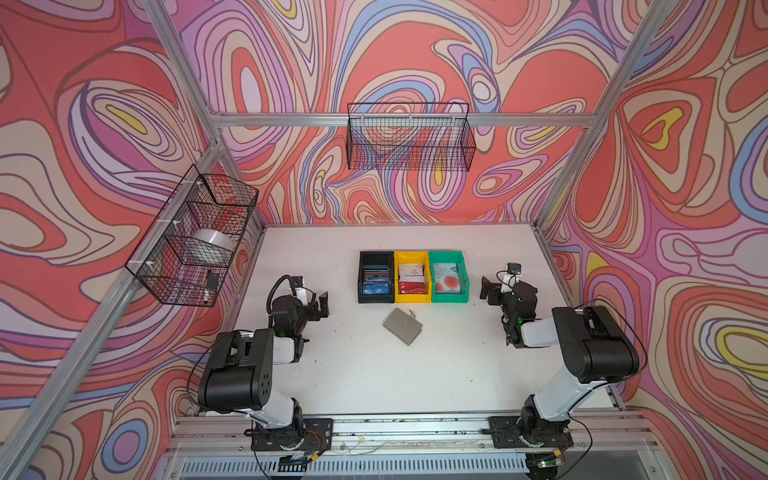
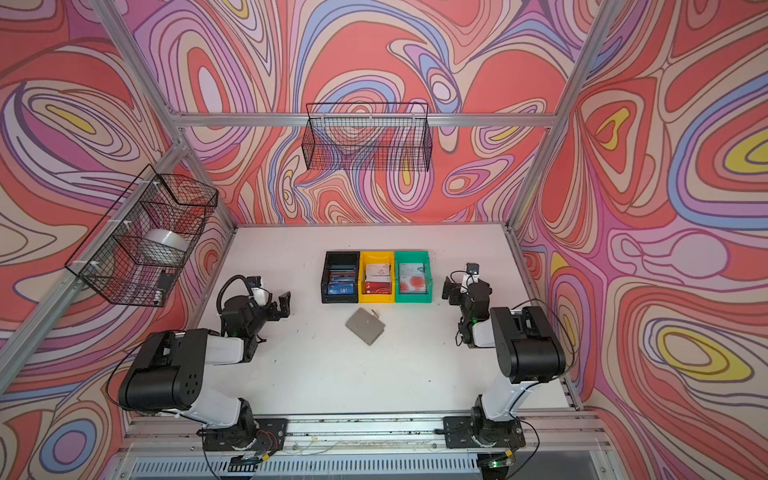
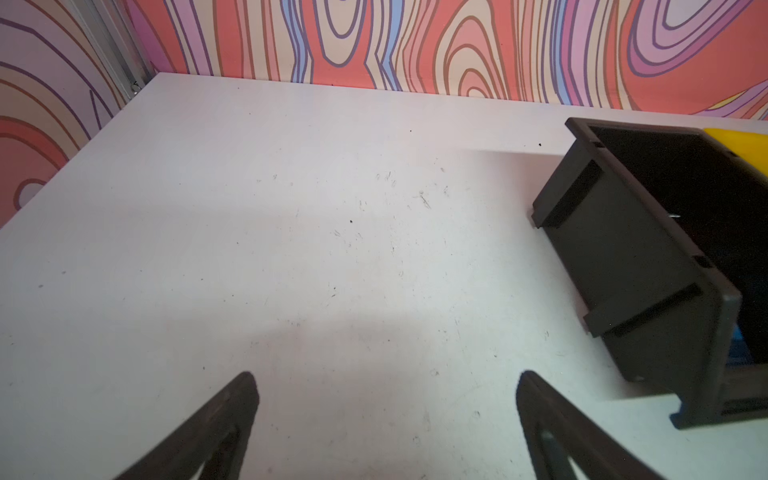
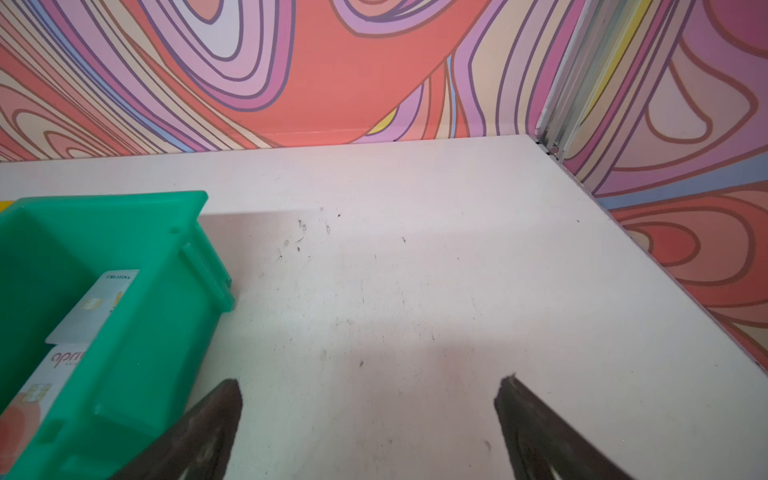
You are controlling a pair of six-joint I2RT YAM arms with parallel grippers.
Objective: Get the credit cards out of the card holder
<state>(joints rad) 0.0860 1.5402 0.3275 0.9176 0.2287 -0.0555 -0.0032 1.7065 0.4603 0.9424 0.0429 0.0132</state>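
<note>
Left hand (image 1: pixel 318 305), right hand (image 1: pixel 490 291) spread, empty; card holder (image 1: pixel 402 326) grey, flat, folded shut, tab (image 1: pixel 411 312) sticking out.

The right pincer (image 4: pixel 370 384) gapes over the table (image 4: pixel 415 270) beside a green bin (image 4: pixel 166 299) holding 2 pale cards (image 4: pixel 94 309).

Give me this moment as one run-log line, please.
card holder: closed, untouched | left claw: open, empty | right claw: open, empty

walls (image 1: pixel 415 50): swirl print, red/purple | tbl (image 1: pixel 374 374): white, scuffed | wire baskets (image 1: pixel 409 143): 2 on walls
</note>
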